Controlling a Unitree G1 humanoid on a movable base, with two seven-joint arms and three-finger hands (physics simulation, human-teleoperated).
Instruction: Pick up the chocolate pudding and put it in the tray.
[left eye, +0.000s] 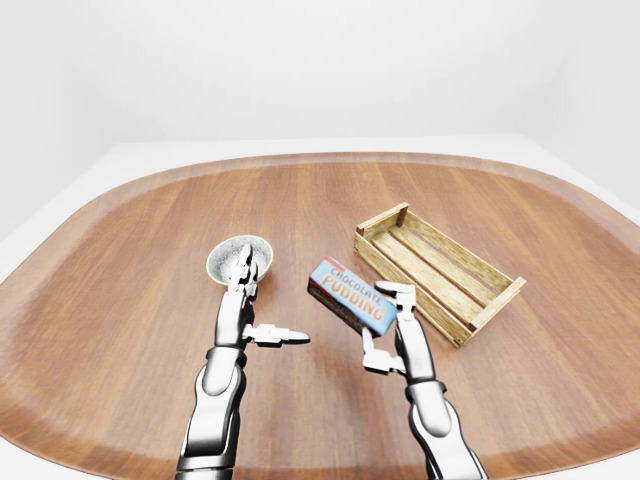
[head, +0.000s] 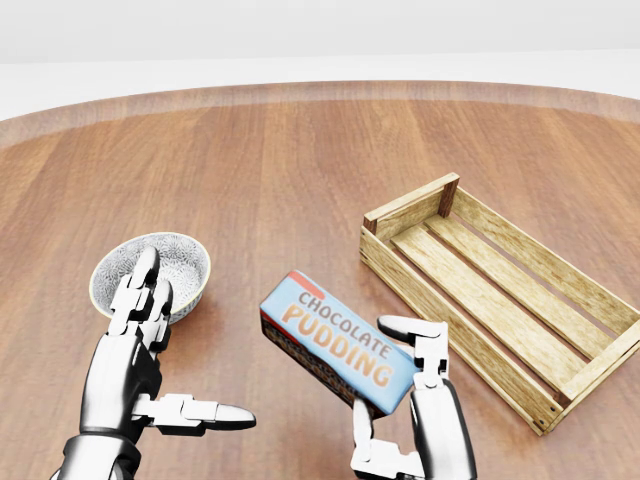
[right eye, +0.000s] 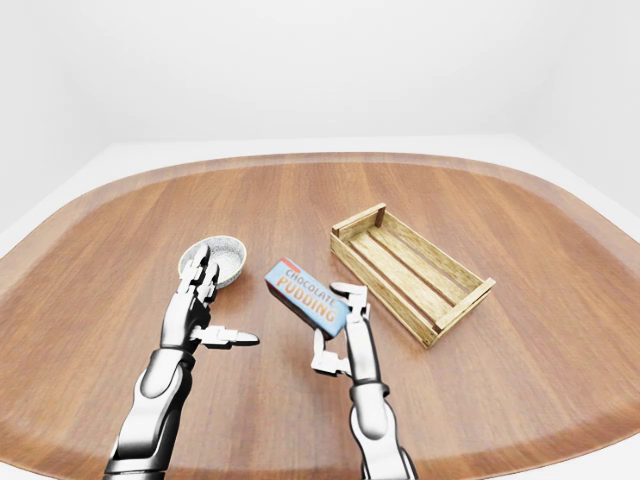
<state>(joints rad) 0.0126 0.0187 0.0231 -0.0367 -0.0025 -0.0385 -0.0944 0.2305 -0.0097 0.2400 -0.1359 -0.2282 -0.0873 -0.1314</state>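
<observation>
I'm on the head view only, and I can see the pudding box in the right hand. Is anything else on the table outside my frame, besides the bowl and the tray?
Observer: Not that I can see. The left-eye view takes in most of the oval table. Only the bowl, the tray and the pudding box show on or over it.
Operator: Is the tray close to the table's right edge?
Observer: No, bare wood runs well past it to the picture's edge.
Operator: Where does my right arm come from?
Observer: The right hand tops a forearm rising from the bottom of that view, leaning slightly left toward the box.
</observation>
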